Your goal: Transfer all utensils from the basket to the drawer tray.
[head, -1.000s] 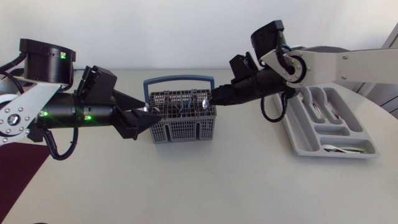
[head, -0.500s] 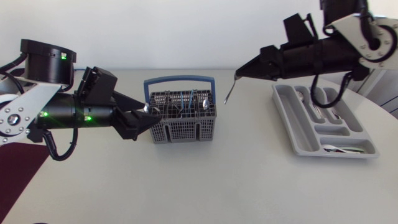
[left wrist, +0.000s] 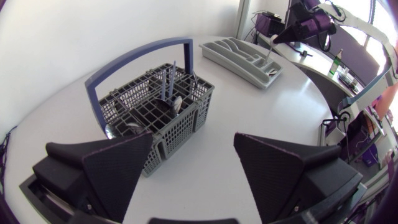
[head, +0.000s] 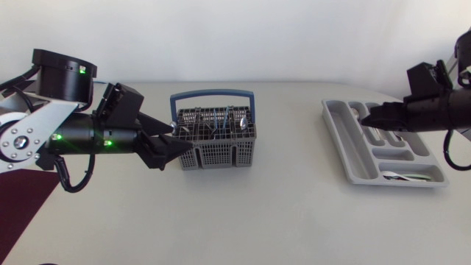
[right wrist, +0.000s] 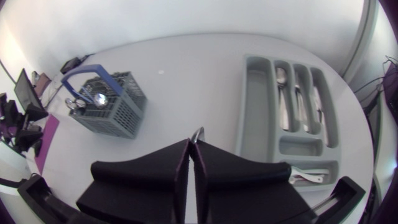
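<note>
Basket (head: 217, 153), drawer tray (head: 341, 136) on pale table (head: 280, 213)

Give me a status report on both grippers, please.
Left gripper open beside basket, cutlery inside. Right gripper shut on utensil, over drawer tray. Nothing seen in the way.

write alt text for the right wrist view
The matte black right gripper is shut on a thin silver metal utensil, near a grey plastic drawer tray holding spoons in its narrow slots. A grey mesh basket with a blue handle stands farther off.
</note>
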You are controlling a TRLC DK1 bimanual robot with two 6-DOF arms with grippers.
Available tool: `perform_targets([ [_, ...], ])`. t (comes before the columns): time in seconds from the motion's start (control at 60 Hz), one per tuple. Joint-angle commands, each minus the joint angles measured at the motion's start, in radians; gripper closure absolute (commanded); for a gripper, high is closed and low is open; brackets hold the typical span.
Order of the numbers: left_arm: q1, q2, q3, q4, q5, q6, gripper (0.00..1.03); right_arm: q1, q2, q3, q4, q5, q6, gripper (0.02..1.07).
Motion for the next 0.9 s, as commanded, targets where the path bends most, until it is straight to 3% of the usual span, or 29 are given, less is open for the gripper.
perform_targets([
  [0.0, -0.018, 0.024, 0.025, -0.009, -0.007, 0.012, 0.12, -0.084, 0.003, -0.051, 0.010, 0.043, -0.099, 1.01],
  [0.233, -0.038, 0.033, 0.045, -0.024, -0.035, 0.012, 0.12, -0.283, 0.086, -0.097, 0.111, 0.120, -0.262, 1.01],
  [0.45, -0.055, 0.038, 0.051, -0.032, -0.066, 0.012, 0.12, -0.369, 0.209, -0.110, 0.216, 0.149, -0.343, 1.01],
  [0.883, -0.004, 0.038, 0.071, -0.070, -0.078, 0.012, 0.12, -0.329, 0.354, -0.202, 0.466, 0.343, -0.398, 0.97],
])
